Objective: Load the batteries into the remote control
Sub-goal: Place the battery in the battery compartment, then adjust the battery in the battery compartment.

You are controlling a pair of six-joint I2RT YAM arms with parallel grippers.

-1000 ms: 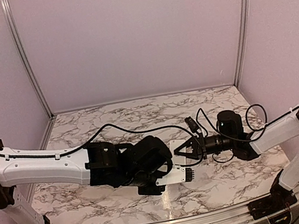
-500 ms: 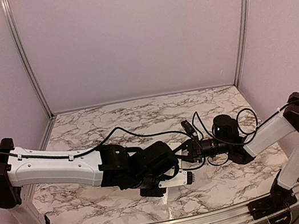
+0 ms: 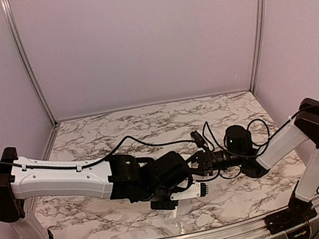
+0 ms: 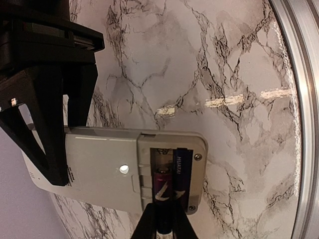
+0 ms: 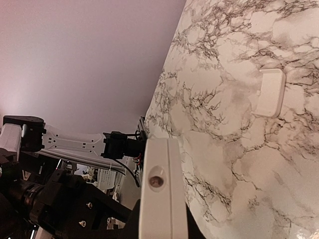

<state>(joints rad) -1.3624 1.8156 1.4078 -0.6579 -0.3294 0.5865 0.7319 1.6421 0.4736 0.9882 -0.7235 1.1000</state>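
A slim white remote control (image 4: pixel 99 169) is held in the air above the front middle of a marble table (image 4: pixel 209 59). Its plain back faces the left wrist camera, and its battery bay is uncovered at one end. Two batteries (image 4: pixel 172 174) sit side by side in the bay. A dark battery (image 4: pixel 181 167) lies flat along the outer wall, and a purple-labelled battery (image 4: pixel 161 181) beside it looks slightly tipped, its near end perhaps not fully down. The right gripper (image 4: pixel 67 149) is clamped on the remote's body at the end away from the bay, with one black finger across the back and the other behind. The left gripper (image 4: pixel 163 211) reaches in over the long edge with its jaws drawn nearly together. It appears to pinch the near end of the purple-labelled battery, though the frame edge cuts off most of its fingers. A small white cover plate (image 5: pixel 271 92) lies flat on the marble, well apart from the remote. The remote is probably light, rigid and smooth, so it could twist in a narrow grip; holding the solid body clear of the open bay seems best. The batteries are probably hard, round and slick, and could roll or pop up against a contact spring. Each is best pinched at its free end and pressed down spring end first.
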